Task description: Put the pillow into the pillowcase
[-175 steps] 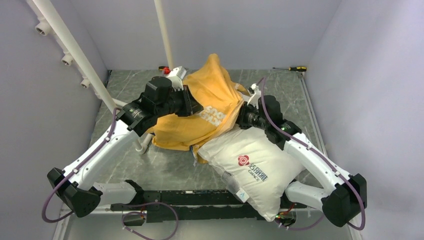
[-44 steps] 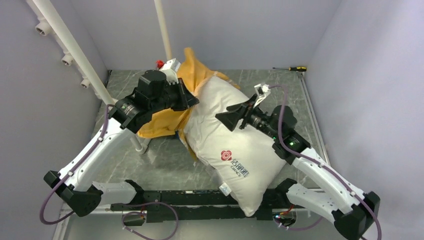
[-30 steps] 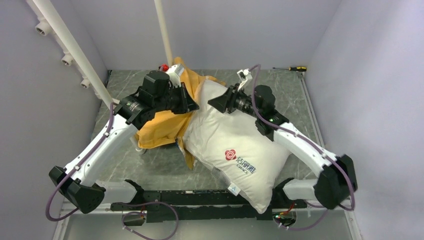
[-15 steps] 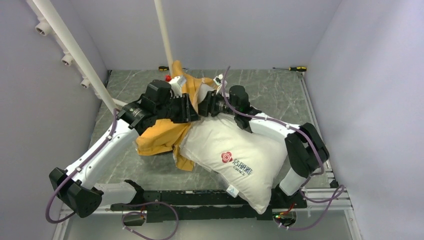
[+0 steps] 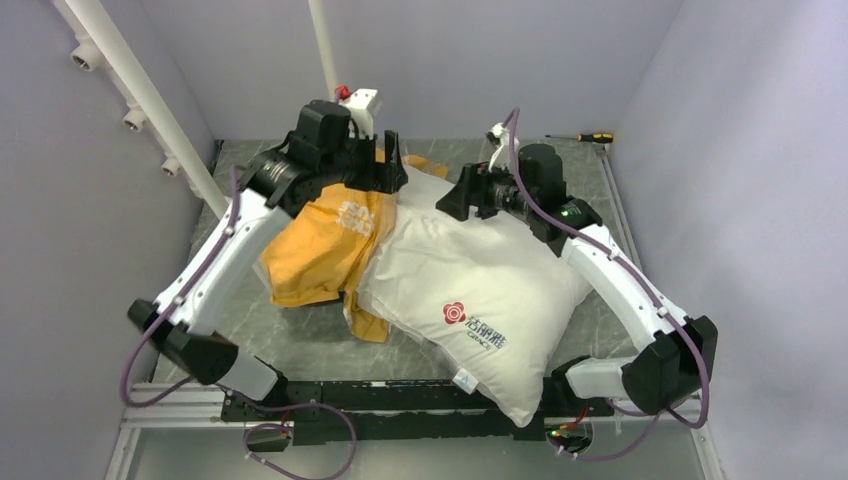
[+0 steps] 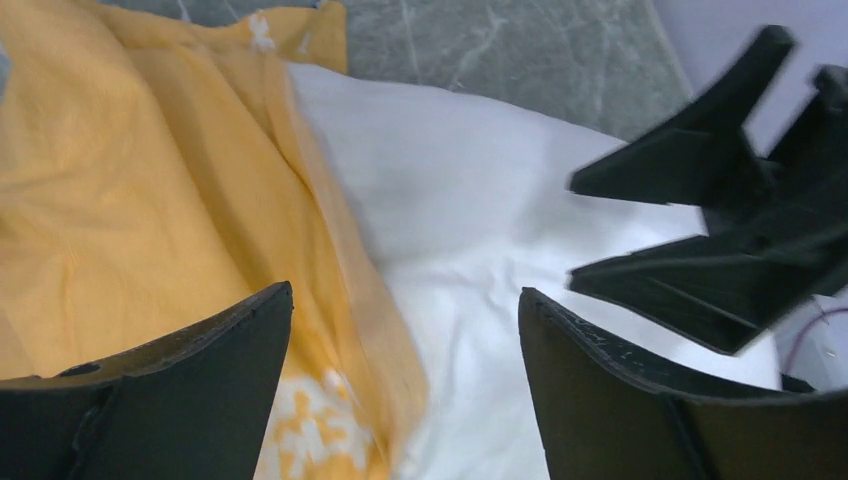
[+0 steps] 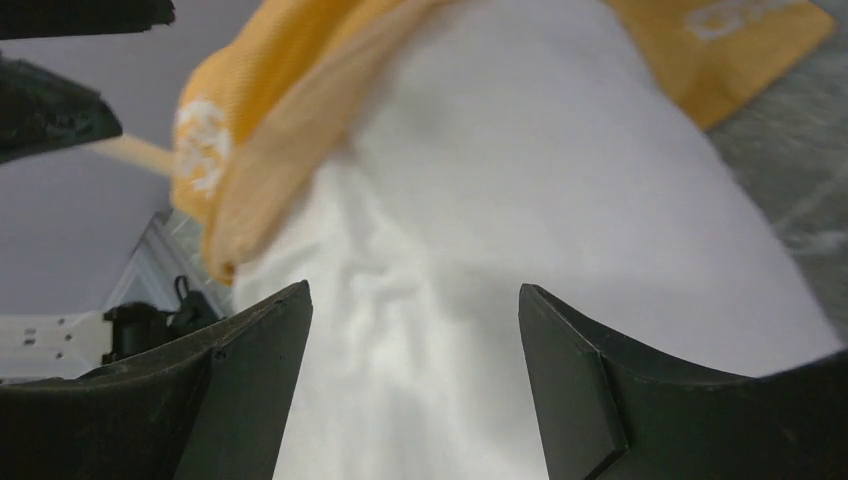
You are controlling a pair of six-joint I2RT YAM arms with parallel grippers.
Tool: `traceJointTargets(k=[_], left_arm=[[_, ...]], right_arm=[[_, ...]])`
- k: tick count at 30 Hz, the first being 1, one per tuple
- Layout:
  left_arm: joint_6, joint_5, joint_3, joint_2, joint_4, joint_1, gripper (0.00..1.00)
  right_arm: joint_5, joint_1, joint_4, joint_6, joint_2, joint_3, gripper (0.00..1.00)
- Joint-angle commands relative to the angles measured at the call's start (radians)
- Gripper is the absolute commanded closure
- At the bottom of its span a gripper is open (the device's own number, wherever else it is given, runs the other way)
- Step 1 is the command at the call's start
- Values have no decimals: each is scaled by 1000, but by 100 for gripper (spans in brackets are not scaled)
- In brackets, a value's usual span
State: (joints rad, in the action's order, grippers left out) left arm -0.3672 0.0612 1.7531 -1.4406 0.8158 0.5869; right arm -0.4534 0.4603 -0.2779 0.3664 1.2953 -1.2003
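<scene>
Soft pillow lying against its limp case

The pillowcase (image 5: 315,240) lay crumpled at left, yellow side up, thin, probably best pinched at its hem; the left gripper (image 5: 388,172) and right gripper (image 5: 452,197) hovered with fingers spread, holding nothing; the pillow (image 5: 480,285), plump and probably light, ran diagonally far-left to near-right, its far end touching the case.

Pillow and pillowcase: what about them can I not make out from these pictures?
- Top view: how deep, if at all, the far end of the pillow sits in the pillowcase; the left gripper covers the opening.
- Pillowcase underside: it faces the table in every view.
- Print under the pillow's logo: too small in the top view.
- Left wrist view: the right gripper is blurred, so its contact with the pillow is unclear.
</scene>
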Motion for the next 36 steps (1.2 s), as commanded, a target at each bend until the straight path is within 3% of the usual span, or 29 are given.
traceJointTargets(k=[1, 7, 9, 11, 13, 15, 18, 22, 26, 28, 30, 31, 32, 33, 34, 36], left_arm=[[97, 56, 99, -153, 3, -78, 17], [116, 83, 214, -345, 25, -130, 21], [109, 123, 200, -373, -7, -147, 28], [104, 136, 187, -391, -33, -157, 45], [99, 130, 193, -405, -34, -164, 75], [93, 136, 202, -404, -37, -168, 98], [90, 171, 217, -387, -49, -168, 100], [82, 261, 239, -360, -62, -167, 100], [26, 385, 259, -338, -93, -160, 100], [0, 413, 259, -321, -127, -140, 100], [-8, 419, 273, -310, -141, -102, 100], [-7, 417, 288, -310, -134, -79, 100], [-6, 411, 306, -311, -121, -56, 100], [-7, 402, 325, -311, -102, -36, 100], [-6, 394, 349, -308, -88, -18, 100], [-21, 387, 357, -289, -83, 12, 100]], right_arm=[[-22, -86, -84, -45, 53, -59, 21], [-97, -147, -35, -26, 190, -125, 20], [-116, -160, -13, -17, 230, -142, 20], [-132, -171, 9, -10, 271, -164, 17], [-154, -189, 20, -7, 327, -200, 14], [-192, -204, 55, 11, 370, -228, 9], [-323, -222, 111, 59, 466, -289, 1], [-512, -207, 191, 156, 574, -354, 0], [-586, -145, 238, 208, 598, -350, 2], [-604, -103, 295, 254, 581, -316, 10], [-613, -61, 384, 319, 564, -271, 28], [-624, -47, 457, 372, 553, -241, 41], [-628, -38, 526, 422, 528, -205, 60], [-624, -34, 614, 484, 503, -166, 85], [-619, -35, 691, 539, 478, -109, 100], [-597, -46, 830, 630, 418, -33, 100]])
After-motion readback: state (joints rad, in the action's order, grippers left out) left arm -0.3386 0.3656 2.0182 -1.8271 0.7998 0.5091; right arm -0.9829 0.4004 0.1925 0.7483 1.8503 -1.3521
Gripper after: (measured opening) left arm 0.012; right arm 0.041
